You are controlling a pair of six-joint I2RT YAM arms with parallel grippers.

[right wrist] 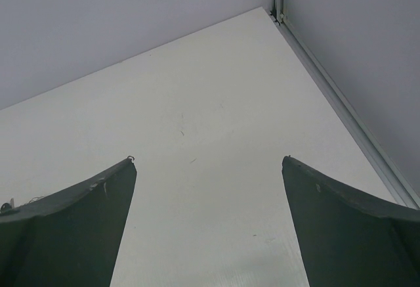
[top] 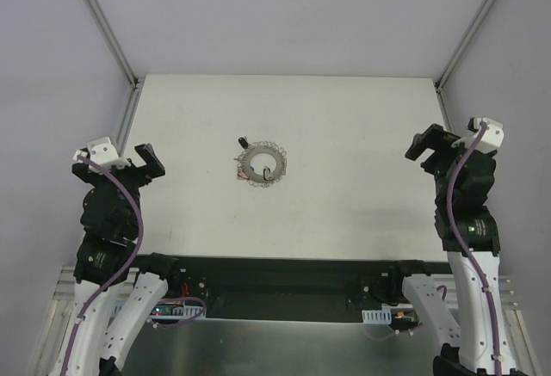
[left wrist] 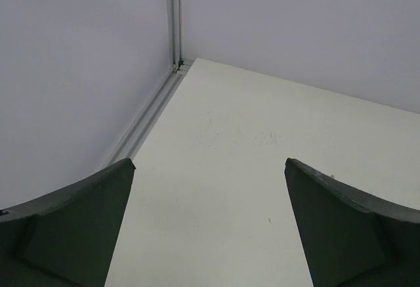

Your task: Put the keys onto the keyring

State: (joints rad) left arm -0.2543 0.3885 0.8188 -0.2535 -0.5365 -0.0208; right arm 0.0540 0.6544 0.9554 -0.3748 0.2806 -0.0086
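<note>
The keyring [top: 263, 166], a flat grey ring with wiry loops round its rim, lies flat on the white table [top: 362, 204] a little left of centre. One tiny black key [top: 243, 142] lies just off its upper left rim. Another small black key [top: 269, 172] shows at the ring's central hole; I cannot tell whether it is hooked on. My left gripper [top: 143, 164] [left wrist: 209, 162] hangs open over the table's left edge, far from the ring. My right gripper [top: 430, 144] [right wrist: 209, 160] hangs open at the right edge. Both wrist views show only bare table between the fingers.
Grey walls with aluminium frame rails [top: 129, 126] [left wrist: 147, 119] [right wrist: 341, 106] close the table on the left, right and back. The arm bases and a dark mounting strip [top: 275, 277] run along the near edge.
</note>
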